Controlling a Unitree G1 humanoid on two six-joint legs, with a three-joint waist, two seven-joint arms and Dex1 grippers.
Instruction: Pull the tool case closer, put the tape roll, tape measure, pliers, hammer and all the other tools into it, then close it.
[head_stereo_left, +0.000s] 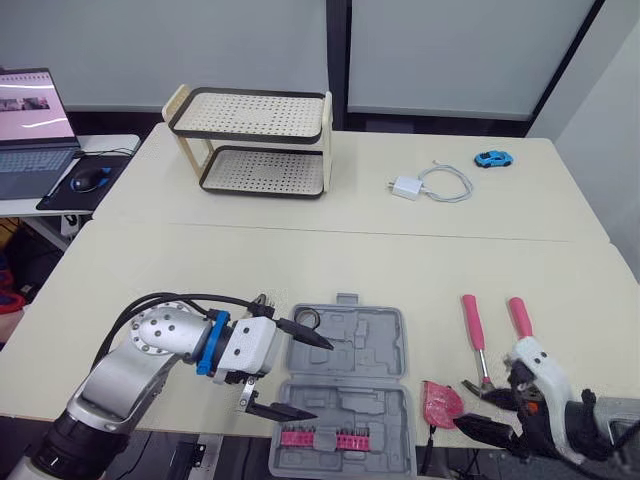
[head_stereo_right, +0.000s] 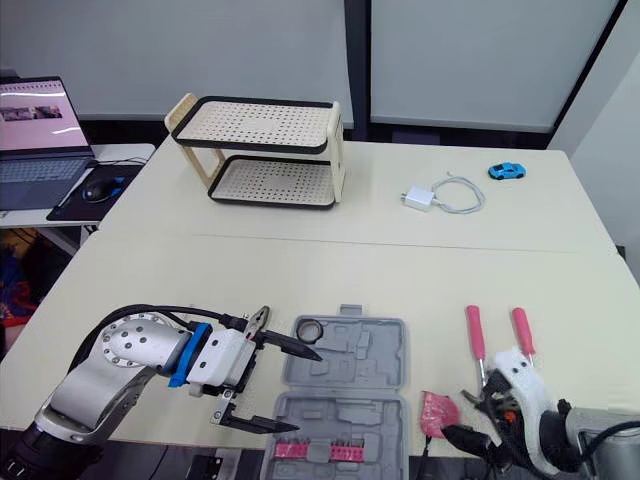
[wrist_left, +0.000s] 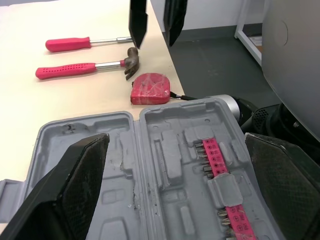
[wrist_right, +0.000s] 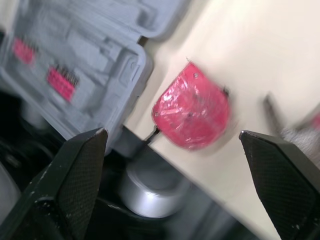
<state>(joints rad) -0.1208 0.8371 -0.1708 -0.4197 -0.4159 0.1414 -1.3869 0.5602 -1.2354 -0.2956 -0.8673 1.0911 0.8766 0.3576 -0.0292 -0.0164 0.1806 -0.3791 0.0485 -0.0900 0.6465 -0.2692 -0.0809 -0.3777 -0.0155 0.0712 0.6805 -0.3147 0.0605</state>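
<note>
Grey plastic is your first worry: the open tool case lies with its front half, the one carrying the pink bit strips, partly past the near lip of the table. As I judge it, any downward press or pull toward you could tip it off. The red tape measure sits just beside the case's right side, right at that same edge with its strap dangling over, so a glancing touch could knock it to the floor. The hammer lies close behind it, and a stray finger might drag its head along. The tape roll already rests in the rear half's far-left pocket. Your left gripper reaches in from the left with the forearm low and roughly level. It is spread wide and empty, one finger by the tape roll and the other over the front half's left corner. Your right gripper hovers low at the near right, aimed at the tape measure. It too gapes wide and grips nothing.
</note>
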